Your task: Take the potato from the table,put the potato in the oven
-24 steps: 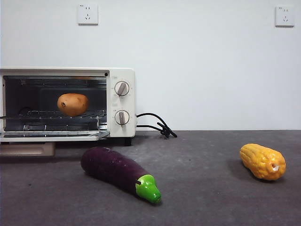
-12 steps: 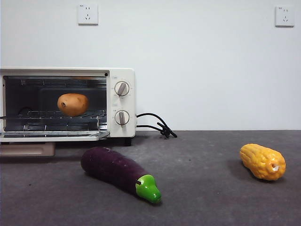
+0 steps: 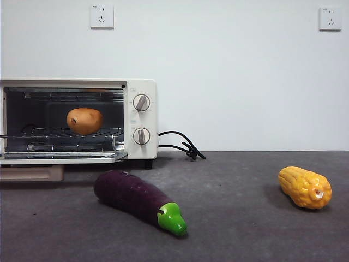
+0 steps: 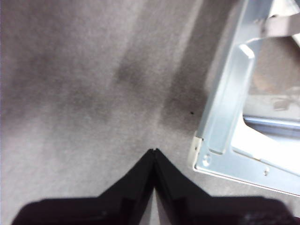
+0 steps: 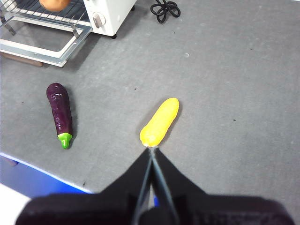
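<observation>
The orange-brown potato [image 3: 84,120] rests on the wire rack inside the cream-white oven [image 3: 139,87], whose door [image 3: 60,158] hangs open and flat. A slice of the potato [image 5: 54,4] also shows in the right wrist view. My left gripper [image 4: 154,152] is shut and empty above the grey table [image 4: 84,93], beside the corner of the open oven door [image 4: 225,140]. High over the table my right gripper [image 5: 151,150] is shut and empty, well away from the corn cob [image 5: 159,122]. Neither arm appears in the front view.
A purple eggplant [image 3: 136,199] with a green tip lies in front of the oven. A yellow corn cob [image 3: 304,187] lies at the right. The black cord [image 3: 182,146] coils beside the oven. The table's front edge [image 5: 42,171] shows in the right wrist view.
</observation>
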Controlling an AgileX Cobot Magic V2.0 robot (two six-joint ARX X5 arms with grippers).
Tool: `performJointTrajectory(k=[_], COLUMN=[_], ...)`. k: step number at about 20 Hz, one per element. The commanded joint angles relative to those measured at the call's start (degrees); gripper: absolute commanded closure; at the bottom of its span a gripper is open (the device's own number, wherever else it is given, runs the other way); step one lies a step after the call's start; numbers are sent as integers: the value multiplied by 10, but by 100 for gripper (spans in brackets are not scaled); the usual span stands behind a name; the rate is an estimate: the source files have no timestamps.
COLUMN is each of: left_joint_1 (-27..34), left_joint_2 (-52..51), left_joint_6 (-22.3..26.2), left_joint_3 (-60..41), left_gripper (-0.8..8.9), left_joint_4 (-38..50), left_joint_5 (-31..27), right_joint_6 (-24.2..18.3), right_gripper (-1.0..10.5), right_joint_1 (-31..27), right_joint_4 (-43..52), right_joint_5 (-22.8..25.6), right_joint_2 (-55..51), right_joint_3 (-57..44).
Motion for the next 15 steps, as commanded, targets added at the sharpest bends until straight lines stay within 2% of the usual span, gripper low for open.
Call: performJointTrajectory(k=[1, 8, 15], left_joint_1=[-10, -33, -33], left_joint_2=[10, 12, 12], left_joint_6=[6, 5, 4], left_joint_3=[-4, -4, -4], left_gripper=[822, 822, 822], left_joint_4=[6, 14, -2], left_joint_5=[14, 18, 107], right_joint_6=[7, 7, 7], right_gripper=[954, 954, 954], right_joint_1=[0, 0, 0], right_joint_4=[-12, -12, -12], right_joint_5=[3, 4, 4], right_joint_2=[-2, -2, -2], right_joint_3=[-6, -6, -6])
